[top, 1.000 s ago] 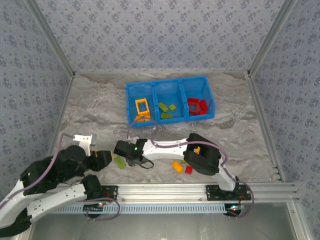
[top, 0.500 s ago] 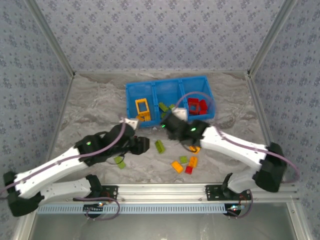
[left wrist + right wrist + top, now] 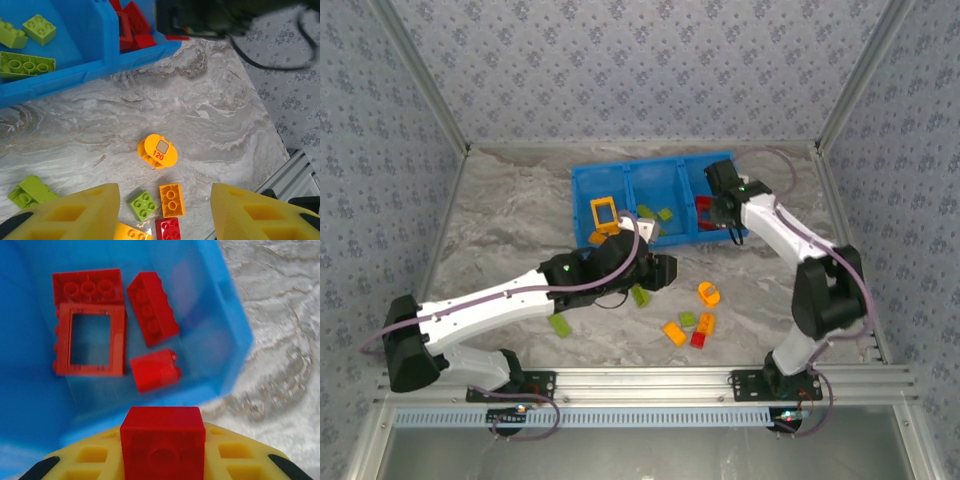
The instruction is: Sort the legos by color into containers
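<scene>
The right hand (image 3: 162,452) pinches a small red plastic brick (image 3: 162,437) between its yellow fingers (image 3: 230,446), directly above the right compartment of the bright blue plastic bin (image 3: 227,315). A red frame piece (image 3: 90,340) and other red bricks already lie there, so a release would likely drop the held brick among its own colour. The left hand (image 3: 162,205) hangs half-spread and empty over the marble-patterned desk (image 3: 215,115), just short of a rounded orange piece (image 3: 157,151), presumably lining up the next pick.
</scene>
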Robot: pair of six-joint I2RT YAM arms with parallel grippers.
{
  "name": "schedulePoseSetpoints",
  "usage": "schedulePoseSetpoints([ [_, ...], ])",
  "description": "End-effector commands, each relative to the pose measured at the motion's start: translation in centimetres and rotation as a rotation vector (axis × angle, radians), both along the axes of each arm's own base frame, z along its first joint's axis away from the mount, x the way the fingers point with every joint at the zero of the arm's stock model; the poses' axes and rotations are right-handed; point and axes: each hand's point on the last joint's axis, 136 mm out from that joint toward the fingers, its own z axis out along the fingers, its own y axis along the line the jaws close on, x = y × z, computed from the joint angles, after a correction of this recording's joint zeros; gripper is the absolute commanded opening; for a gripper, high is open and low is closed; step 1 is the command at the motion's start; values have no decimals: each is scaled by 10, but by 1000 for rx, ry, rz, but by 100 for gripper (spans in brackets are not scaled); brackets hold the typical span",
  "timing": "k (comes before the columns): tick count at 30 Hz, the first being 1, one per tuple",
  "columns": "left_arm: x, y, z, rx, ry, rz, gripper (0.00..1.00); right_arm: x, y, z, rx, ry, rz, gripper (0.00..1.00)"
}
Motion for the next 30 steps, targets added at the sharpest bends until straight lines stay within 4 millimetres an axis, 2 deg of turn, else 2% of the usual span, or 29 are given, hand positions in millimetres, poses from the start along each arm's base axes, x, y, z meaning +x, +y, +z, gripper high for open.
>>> schedulePoseSetpoints([
  [1, 6, -9, 32, -78, -53, 31, 51, 24, 0, -5, -23, 11, 12, 25],
  [5, 5, -6, 32, -71, -57, 33, 51, 43, -3, -25, -15, 55, -9, 25],
  [10, 4, -9, 29, -65, -57, 28, 51, 49, -10, -48, -34, 114, -35, 32],
  [14, 3, -12, 25, -47, -55, 29, 51, 48, -9, -53, -35, 122, -30, 45],
  [17, 4, -11, 19, -29, -45, 41, 51, 49, -8, -47, -31, 110, -26, 54],
  [20, 3, -10, 12, -8, -35, 55, 51, 49, -3, -22, -18, 56, -10, 58],
  [24, 4, 1, 1, 28, -6, 107, 51, 42, 6, 35, -2, -60, 11, 56],
  [28, 2, 8, -17, 64, 54, 149, 51, 15, 8, 94, 23, -203, 25, 55],
  [30, 1, 5, -27, 63, 92, 159, 54, -8, 8, 111, 41, -259, 46, 55],
])
